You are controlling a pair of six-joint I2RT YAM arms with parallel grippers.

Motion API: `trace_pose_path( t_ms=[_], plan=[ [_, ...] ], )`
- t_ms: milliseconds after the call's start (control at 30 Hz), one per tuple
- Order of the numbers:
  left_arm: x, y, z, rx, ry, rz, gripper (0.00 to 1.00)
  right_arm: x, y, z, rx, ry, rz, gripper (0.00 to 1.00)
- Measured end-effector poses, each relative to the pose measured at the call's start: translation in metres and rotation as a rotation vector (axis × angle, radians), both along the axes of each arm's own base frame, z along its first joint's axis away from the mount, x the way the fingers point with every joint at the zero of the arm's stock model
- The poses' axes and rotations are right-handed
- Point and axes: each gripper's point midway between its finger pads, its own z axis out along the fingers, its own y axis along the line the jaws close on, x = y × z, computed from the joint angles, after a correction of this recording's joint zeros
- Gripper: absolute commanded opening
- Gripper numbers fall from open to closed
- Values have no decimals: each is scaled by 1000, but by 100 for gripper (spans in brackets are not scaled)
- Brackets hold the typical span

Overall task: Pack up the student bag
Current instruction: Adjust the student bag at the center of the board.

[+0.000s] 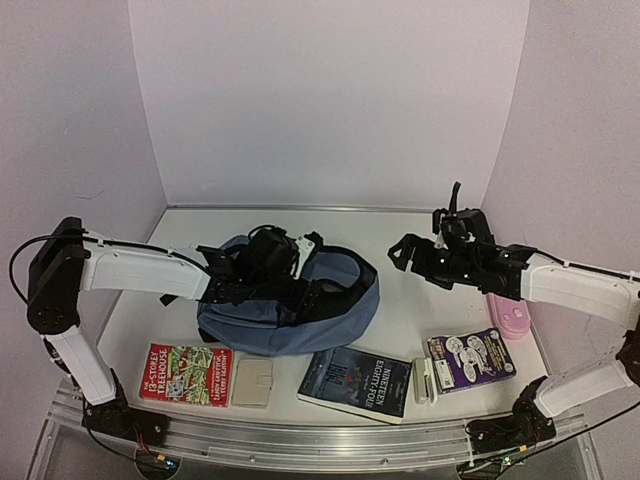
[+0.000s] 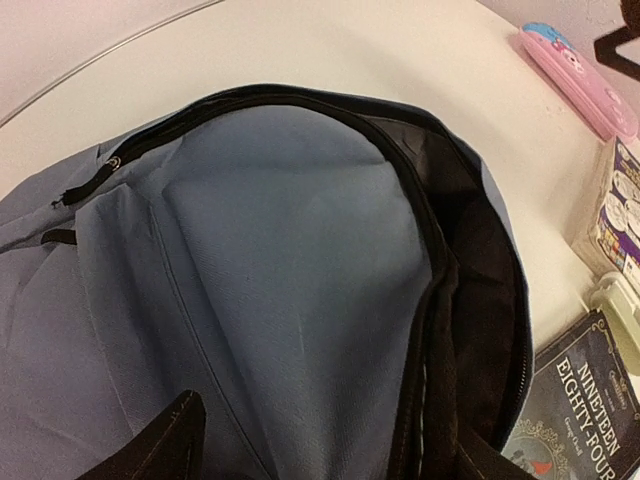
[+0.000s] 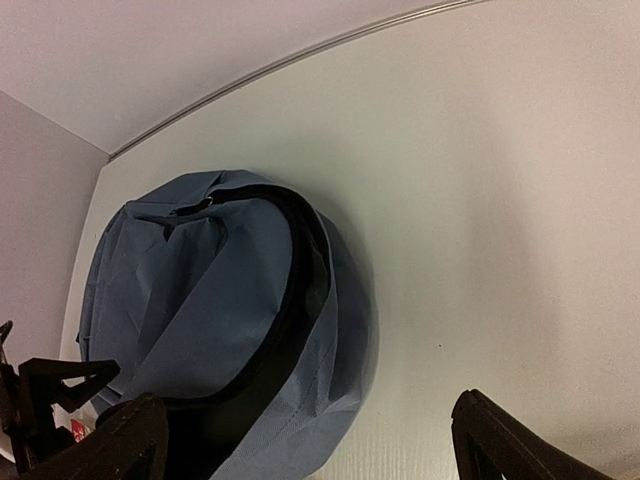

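Note:
The student bag [image 1: 290, 315], slate-blue with black zippers, lies flat mid-table with its main compartment unzipped and the dark inside showing along its right edge [image 2: 480, 270]. My left gripper [image 1: 272, 262] hangs low over the bag. In the left wrist view its jaws [image 2: 320, 455] stand apart astride the blue top flap [image 2: 290, 260], one fingertip [image 2: 160, 440] on the fabric and the other by the zipper rim. To the right of the bag my right gripper [image 1: 405, 255] hovers open over bare table. In its wrist view the bag [image 3: 200, 290] fills the left and the fingers [image 3: 505, 440] hold nothing.
Along the near edge lie a red Treehouse book [image 1: 185, 373], a beige wallet-like case [image 1: 252, 382], a dark Nineteen Eighty-Four book [image 1: 355, 382], a small white item [image 1: 424, 380] and a purple book [image 1: 470, 360]. A pink pencil case [image 1: 510, 318] sits by the right arm.

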Motion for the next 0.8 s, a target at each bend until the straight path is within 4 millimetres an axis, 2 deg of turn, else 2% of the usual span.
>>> trace_pose_path(
  t_ms=[67,167,267,367,433,533,600,733,800],
  plan=[
    [7,5,1,-21,17,21,57,0,1,-1,2,4,4,98],
    [10,7,0,-35,39,34,39,-1,4,-7,3,23,18,95],
    [8,5,-3,-41,57,23,19,-3,10,-14,20,57,40,86],
    [7,4,-5,-48,71,32,10,-7,19,-15,67,84,65,76],
    [9,5,-5,-64,70,53,3,-7,30,-7,132,84,82,70],
    [10,9,-8,-95,73,97,0,-7,52,5,241,74,117,67],
    [11,12,-11,-113,81,127,0,-8,67,5,283,84,136,64],
    [12,23,-12,-181,98,220,0,-4,105,-11,331,139,155,63],
    [13,31,-10,-220,103,273,0,-4,116,-22,345,170,151,63]
  ],
)
